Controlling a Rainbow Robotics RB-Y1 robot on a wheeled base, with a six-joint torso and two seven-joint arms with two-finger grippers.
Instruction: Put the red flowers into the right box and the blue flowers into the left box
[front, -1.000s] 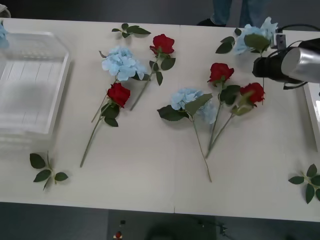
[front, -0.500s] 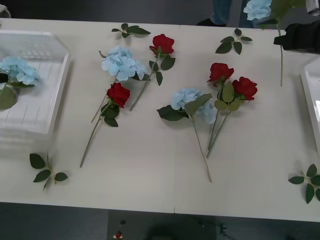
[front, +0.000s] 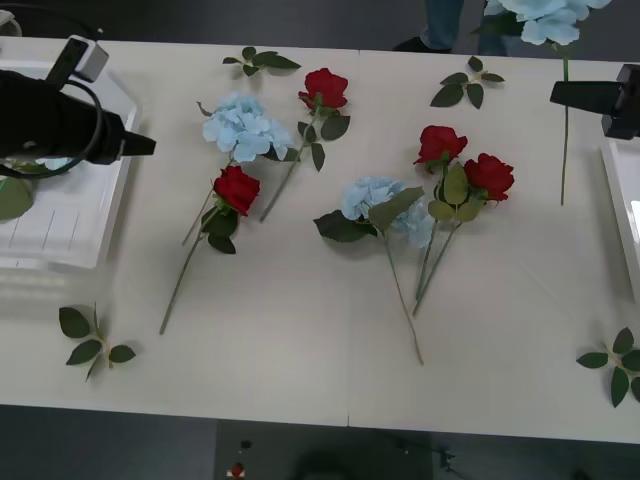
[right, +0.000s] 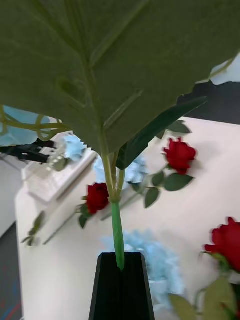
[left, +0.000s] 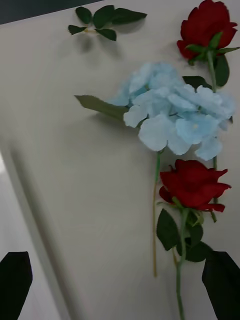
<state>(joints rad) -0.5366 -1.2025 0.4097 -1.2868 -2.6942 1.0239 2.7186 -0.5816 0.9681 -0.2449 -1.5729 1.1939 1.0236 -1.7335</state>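
Observation:
My right gripper (front: 572, 93) is shut on the stem of a blue flower (front: 545, 15), held upright above the table's far right. In the right wrist view its black fingers (right: 120, 285) clamp the green stem under a big leaf (right: 100, 60). My left gripper (front: 140, 145) is open at the right rim of the left box (front: 60, 215), where another blue flower (front: 45, 163) lies half hidden behind the arm. Two blue flowers (front: 243, 125) (front: 375, 195) and several red flowers (front: 326, 87) (front: 237, 188) (front: 440, 143) lie on the table. A sliver of the right box (front: 625, 200) shows at the right edge.
Flowerless leaf sprigs lie at the far middle (front: 260, 60), far right (front: 468, 85), near left (front: 90, 335) and near right (front: 615, 365). In the left wrist view, a blue flower (left: 172, 117) and two red flowers (left: 192, 182) lie ahead of my open left gripper (left: 117, 260).
My right gripper has lifted its blue flower off the table and higher. A blue flower has landed in the left box, and my left arm has swung in over that box.

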